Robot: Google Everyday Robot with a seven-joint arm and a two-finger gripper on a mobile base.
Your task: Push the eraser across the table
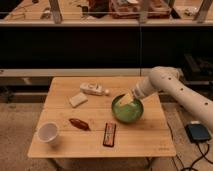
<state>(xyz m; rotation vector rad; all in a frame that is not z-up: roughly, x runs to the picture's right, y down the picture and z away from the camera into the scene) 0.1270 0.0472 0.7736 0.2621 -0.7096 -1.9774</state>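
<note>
- Wooden planks fill the scene: the table (150, 142) is a light rectangular top, with a dark counter front running behind it.
- Far left of the green bowl (131, 116), by the front-left corner, a white cup (48, 133) stands upright.
- Moving right, a dark red pod (79, 124) lies left of the bowl and a touch nearer the front edge. A pale flat block (77, 99) lies behind it.
- A white bottle-shaped item (94, 90) lies on its side, behind and left of the bowl; its label is too small to read.
- Now the eraser (109, 134): a dark bar with reddish-orange markings, none legible, lying flat just front-left of the bowl.
- And the gripper (126, 98) hangs over the bowl's back half, on the white arm (172, 87) reaching in from the right. The eraser lies in front of it and slightly left, apart from it. Open or closed? Cannot tell.
- Right of the bowl, down on the floor, a dark flat device (198, 132) with a cable.
</note>
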